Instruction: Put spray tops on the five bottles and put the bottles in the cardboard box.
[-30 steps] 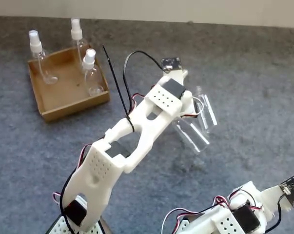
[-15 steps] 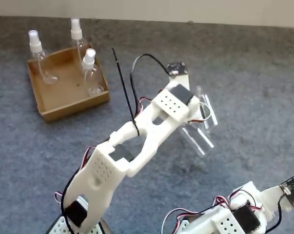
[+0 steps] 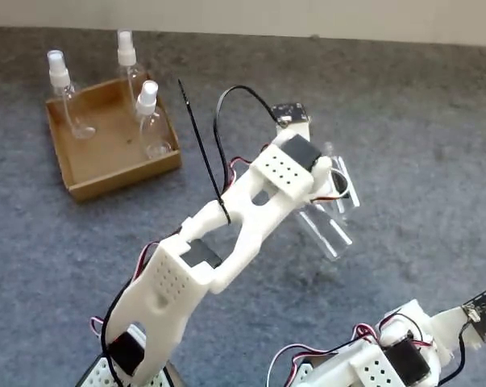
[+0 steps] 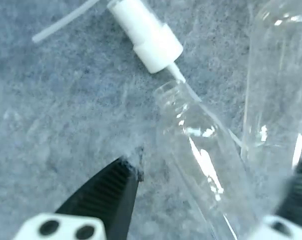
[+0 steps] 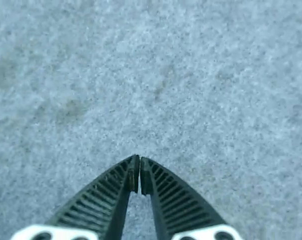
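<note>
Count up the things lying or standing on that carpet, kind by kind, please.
Bottles with spray tops: 3
Bare bottles: 2
Loose spray tops: 2
Cardboard box: 1
Total: 8

Setting: small robotics lab or hobby bench. Evidence: left arm [image 3: 226, 234] and right arm [image 3: 380, 367], white printed shells, exposed servos, loose wiring [image 3: 198, 147]; desk [image 3: 404, 105] under grey carpet-like cover; plain pale wall [image 3: 307, 16].
</note>
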Controlling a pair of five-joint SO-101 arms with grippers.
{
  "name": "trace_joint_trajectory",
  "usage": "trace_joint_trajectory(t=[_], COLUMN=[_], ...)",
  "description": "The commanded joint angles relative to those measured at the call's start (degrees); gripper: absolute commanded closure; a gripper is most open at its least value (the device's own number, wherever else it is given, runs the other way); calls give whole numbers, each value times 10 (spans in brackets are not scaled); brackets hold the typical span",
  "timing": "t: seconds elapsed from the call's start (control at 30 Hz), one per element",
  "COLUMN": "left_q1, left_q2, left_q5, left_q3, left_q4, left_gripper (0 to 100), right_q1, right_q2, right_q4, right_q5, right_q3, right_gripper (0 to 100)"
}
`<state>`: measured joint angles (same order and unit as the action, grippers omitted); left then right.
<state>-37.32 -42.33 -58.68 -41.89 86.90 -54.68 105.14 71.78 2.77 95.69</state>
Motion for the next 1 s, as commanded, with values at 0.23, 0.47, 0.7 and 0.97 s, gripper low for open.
trace_joint_trajectory(t=[0.23, 0.47, 0.7, 0.97], left_q1=[-17, -29, -36, -34], left_q2=[-5, -66, -65, -62], left_q5=[-156, -198, -197, -196], left_q3=[13, 13, 7, 7], left_q4=[30, 15, 18, 18], left_gripper=[421, 602, 700, 701], right_q1=[-7, -7, -7, -7], right_q2=[1, 1, 1, 1], right_q4=[2, 2, 2, 2], right_q5=[1, 1, 1, 1], right_q3=[82, 82, 82, 82], right_gripper=[993, 993, 993, 993])
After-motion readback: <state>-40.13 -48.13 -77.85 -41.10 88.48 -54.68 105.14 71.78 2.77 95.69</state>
